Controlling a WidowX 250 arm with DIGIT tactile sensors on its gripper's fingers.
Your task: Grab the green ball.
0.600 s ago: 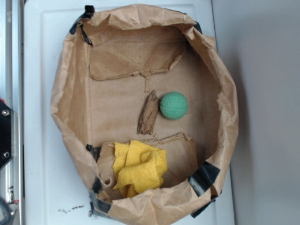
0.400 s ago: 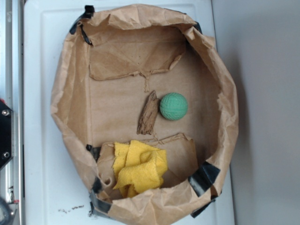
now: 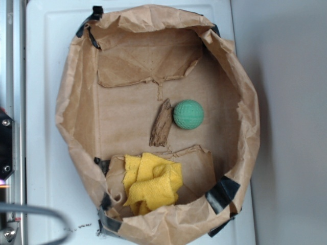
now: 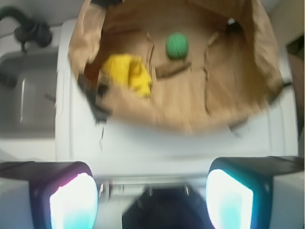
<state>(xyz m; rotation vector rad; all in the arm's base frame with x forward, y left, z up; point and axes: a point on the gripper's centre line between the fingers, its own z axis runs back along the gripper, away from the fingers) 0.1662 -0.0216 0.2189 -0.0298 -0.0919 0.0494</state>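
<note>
The green ball (image 3: 188,114) is a small dimpled teal sphere on the floor of a brown paper bag (image 3: 76,102), right of a brown wood piece (image 3: 161,123). In the wrist view the ball (image 4: 177,46) lies far ahead, inside the bag. My gripper (image 4: 151,200) is open and empty, its two fingers wide apart at the bottom of the wrist view, well short of the bag and not yet over the white surface. In the exterior view the gripper itself is out of sight; only a grey cable (image 3: 36,212) shows at the bottom left.
A crumpled yellow cloth (image 3: 152,182) lies at the bag's near end, also in the wrist view (image 4: 126,73). The bag's raised paper walls ring everything, with black tape (image 3: 222,194) at the corners. The bag sits on a white tray (image 3: 43,153). A metal rail (image 3: 10,76) runs down the left.
A grey cable has come into the exterior view at the bottom left. The ball, wood piece and cloth have stayed in place.
</note>
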